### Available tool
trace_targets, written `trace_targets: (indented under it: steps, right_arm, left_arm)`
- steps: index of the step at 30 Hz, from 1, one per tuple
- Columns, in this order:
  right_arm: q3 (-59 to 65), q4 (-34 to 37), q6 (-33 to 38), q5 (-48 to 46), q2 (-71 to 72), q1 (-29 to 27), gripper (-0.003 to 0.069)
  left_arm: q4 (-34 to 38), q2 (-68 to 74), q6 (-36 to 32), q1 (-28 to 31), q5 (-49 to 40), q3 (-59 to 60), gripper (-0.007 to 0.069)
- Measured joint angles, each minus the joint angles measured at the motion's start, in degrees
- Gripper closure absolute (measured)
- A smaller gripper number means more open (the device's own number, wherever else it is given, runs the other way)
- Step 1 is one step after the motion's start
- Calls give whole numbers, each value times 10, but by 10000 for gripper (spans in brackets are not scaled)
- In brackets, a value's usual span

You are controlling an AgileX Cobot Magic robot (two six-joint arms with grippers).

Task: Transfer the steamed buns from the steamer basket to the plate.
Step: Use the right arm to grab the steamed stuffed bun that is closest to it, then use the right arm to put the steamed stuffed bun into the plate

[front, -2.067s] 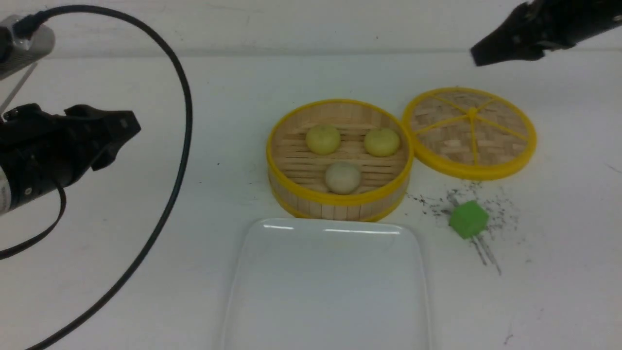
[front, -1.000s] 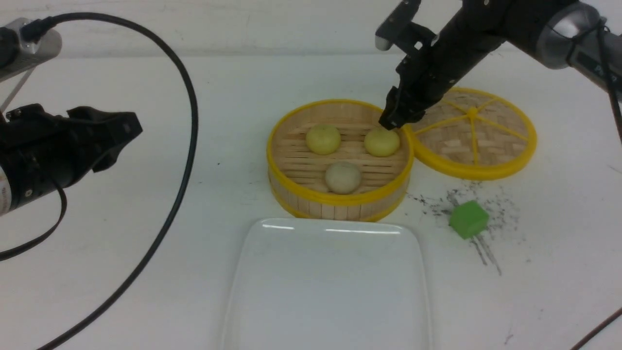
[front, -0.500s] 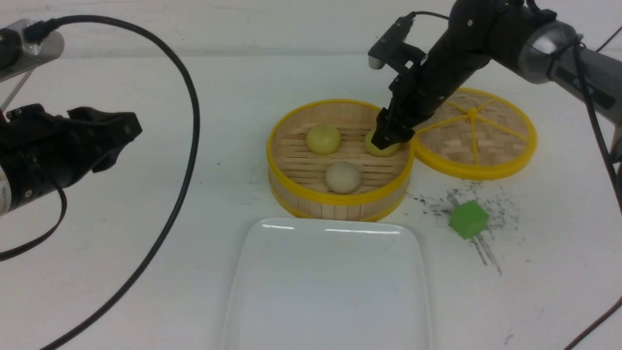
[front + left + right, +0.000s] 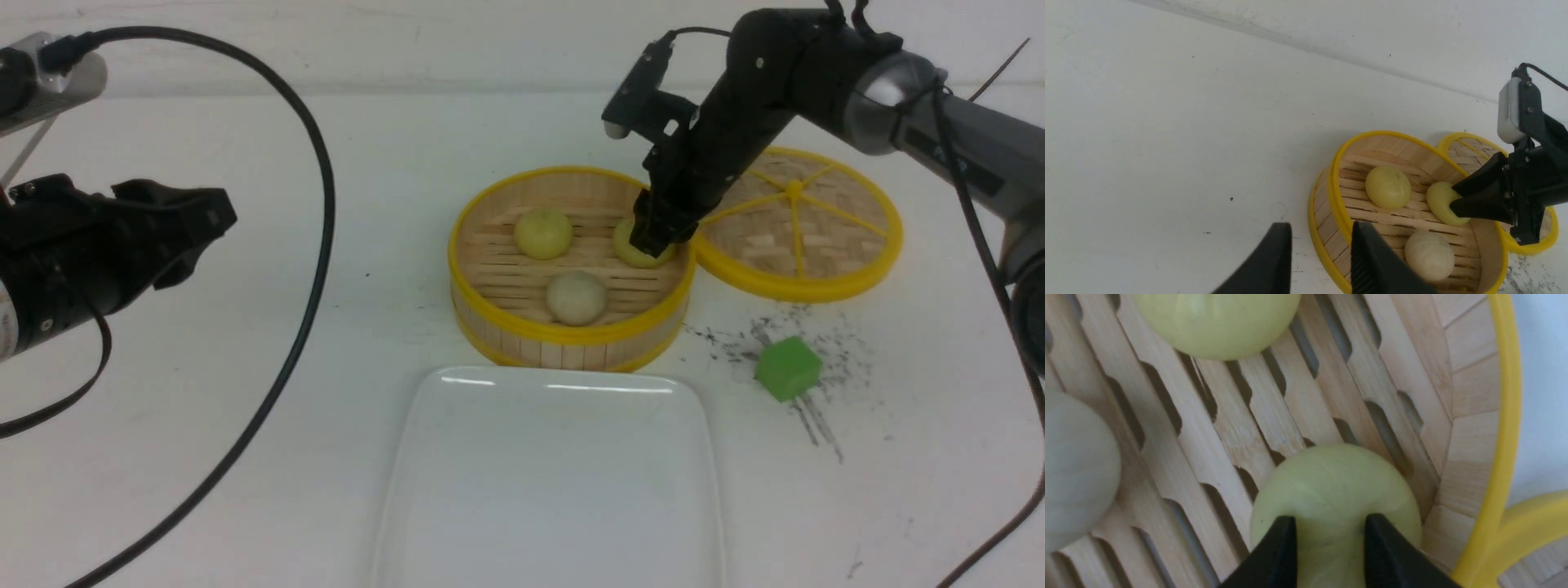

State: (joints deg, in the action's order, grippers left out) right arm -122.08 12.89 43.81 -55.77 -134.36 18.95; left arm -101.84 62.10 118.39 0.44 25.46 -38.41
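The steamer basket (image 4: pixel 563 347) stands mid-table with three steamed buns inside: a pale yellow one (image 4: pixel 543 234) at the back left, a beige one (image 4: pixel 576 298) at the front, and a second yellow one (image 4: pixel 645 261) at the back right. My right gripper (image 4: pixel 651 241) reaches down into the basket and is shut on that right yellow bun (image 4: pixel 1331 477); its fingertips (image 4: pixel 1286 526) dent the bun's sides. The bun still rests on the slats. The white plate (image 4: pixel 555 482) lies just in front of the basket, bare. My left gripper (image 4: pixel 200 220) hovers far to the left, open and holding nothing.
The flat woven lid (image 4: pixel 792 220) lies against the basket's right side, under my right arm. A green cube (image 4: pixel 786 368) sits on dark scuff marks to the front right. A black cable (image 4: pixel 310 245) loops over the table on the left.
My right arm came in from the upper right, dropped into the basket and closed its fingers on the right yellow bun. The left arm stayed still.
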Motion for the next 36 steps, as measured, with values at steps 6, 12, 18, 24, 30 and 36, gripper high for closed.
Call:
trace_targets:
  steps: [6,12,18,24,30,36]
  right_arm:
    - [-2,1,0,2,-4,0,496]
    - [-21,-4,3,-13,-4,1,649]
    - [-69,-4,3,-68,0,4,652]
    - [-129,-1,-24,-140,36,4,652]
    - [-150,25,-58,-158,77,4,652]
    - [-152,46,-124,-161,128,19,652]
  left_arm:
    - [0,0,0,0,-2,0,384]
    - [0,0,0,0,-9,0,384]
    - [0,0,0,0,-25,0,384]
    - [0,0,0,0,-37,0,384]
    - [1,0,0,0,-47,0,384]
    - [1,0,0,0,-47,0,384]
